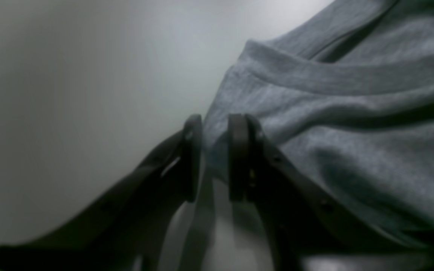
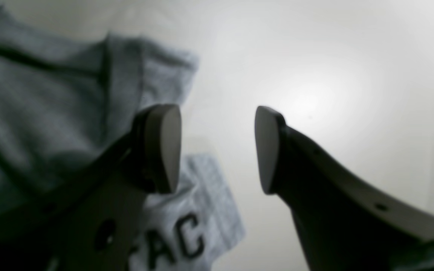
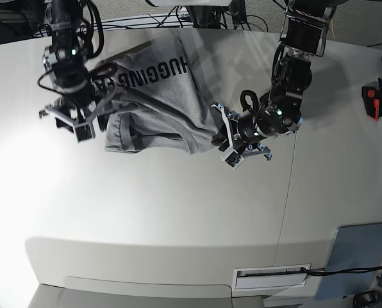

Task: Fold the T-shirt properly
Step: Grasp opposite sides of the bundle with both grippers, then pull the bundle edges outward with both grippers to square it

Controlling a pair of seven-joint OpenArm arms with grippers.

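Grey jersey sits between the jaws of the left tool (image 1: 215, 158): pads narrowly apart w/ a fold of the T-shirt (image 1: 352, 124) edge showing between them, not yet gripped, lower centre of the left wrist view. In the base view that tool (image 3: 227, 142) is mid-frame, at the right edge of the bunched shirt. Right tool (image 2: 217, 148) stands spread, nothing between the pads; bare bench (image 2: 333, 75) shows through the gap, and the shirt (image 2: 51, 113) lies off to the left of its left finger. In the base view it (image 3: 75, 122) hovers at the upper left, beside the shirt's left edge.

T-shirt (image 3: 159, 102) lies in the upper-left part of the bench (image 3: 178, 218), partly doubled over, black lettering up along its far side.

Step, as I read it: mid-fold, neither side yet taken. Next move prob. needs both tools to close on the near cloth edge, then both to carry the fold across evenly so it lands flat w/o bunching.

Hard to tell: how many layers the left tool has between its pads; both wrist views are blurred. Lettering cut off in the right wrist view, only "FAC" legible. Collar and sleeves can't be sorted out in the crumpled part.
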